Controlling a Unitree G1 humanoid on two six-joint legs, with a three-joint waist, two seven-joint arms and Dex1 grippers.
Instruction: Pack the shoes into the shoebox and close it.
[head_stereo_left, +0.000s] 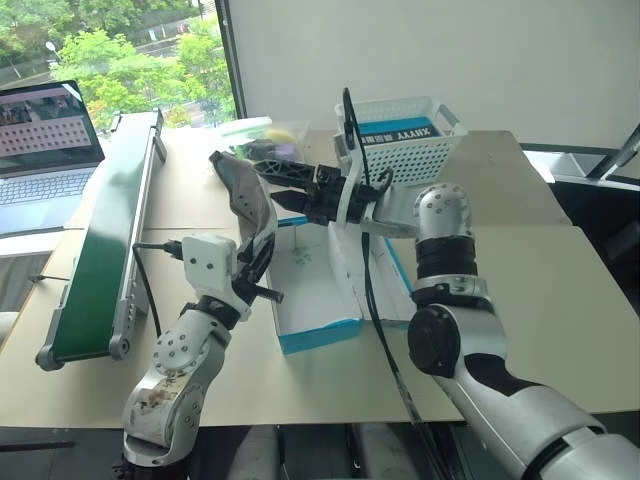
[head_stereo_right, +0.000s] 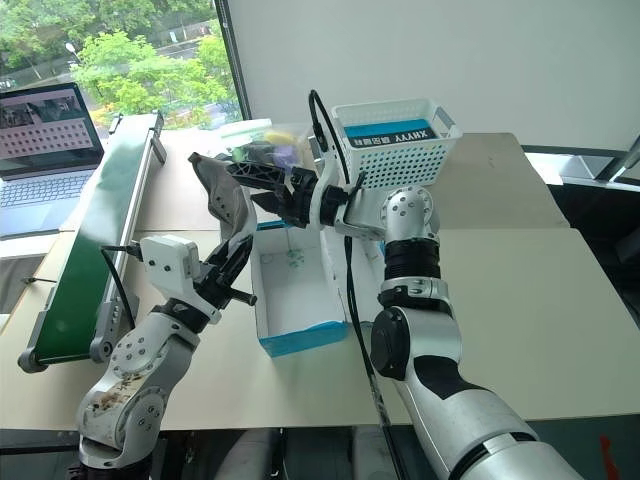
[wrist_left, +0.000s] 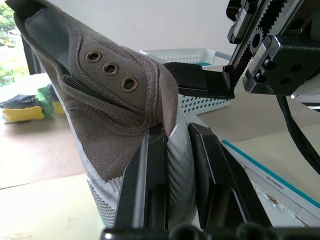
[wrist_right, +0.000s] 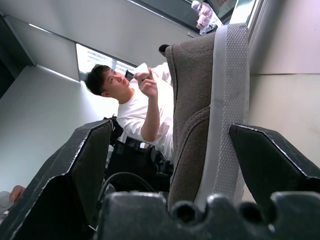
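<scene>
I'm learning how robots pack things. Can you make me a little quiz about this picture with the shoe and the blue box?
1. True or false: the left claw is shut on the shoe.
2. The right claw is: A) shut on the shoebox, B) open around the shoe, C) inside the white basket.
3. Fill in: the shoebox lies open, and the shoe is held up ____ it, not yet inside.

Key:
1. True. Its two fingers pinch the shoe at the sole.
2. B. Its fingers stand wide on either side of the shoe.
3. Above, near the box's left edge.
</scene>
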